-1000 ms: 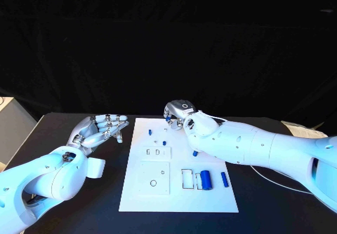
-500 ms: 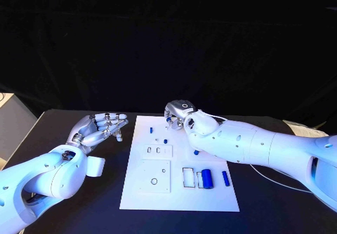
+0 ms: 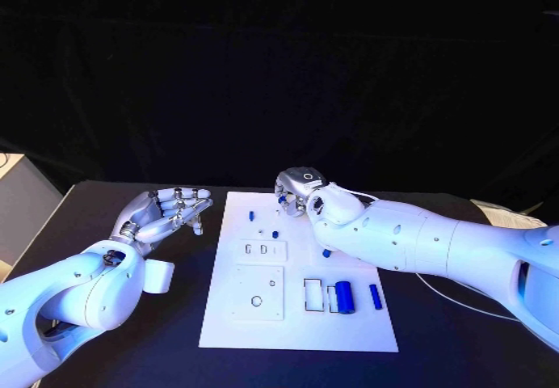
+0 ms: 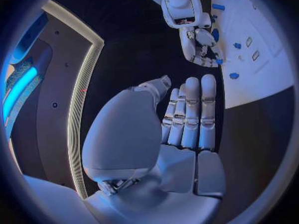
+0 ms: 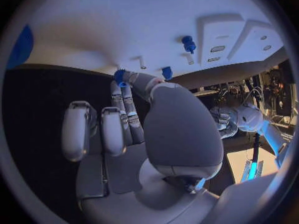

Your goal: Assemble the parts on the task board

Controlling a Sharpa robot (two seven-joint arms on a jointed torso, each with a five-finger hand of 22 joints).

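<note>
We see a flat, matte white task board (image 3: 297, 323) on the black counter (image 3: 466, 339), carrying small blue parts: a stubby cylinder (image 3: 345, 296) and a slim rod (image 3: 375, 297) near its right edge. Since a second ago, little has moved. Our right hand (image 3: 296, 192) pinches a small blue part (image 5: 119, 77) over the board's far end; our left hand (image 3: 169, 212) hovers beside the board, fingers partly curled, holding nothing.

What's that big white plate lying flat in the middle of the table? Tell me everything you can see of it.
The task board is a flat, matte white rectangle lying on the black table, between the two arms. It carries raised white blocks with small slots and holes, and small blue parts lie or stand scattered on it. The right hand hangs over its far end; the left hand is beside it, off its edge.
</note>
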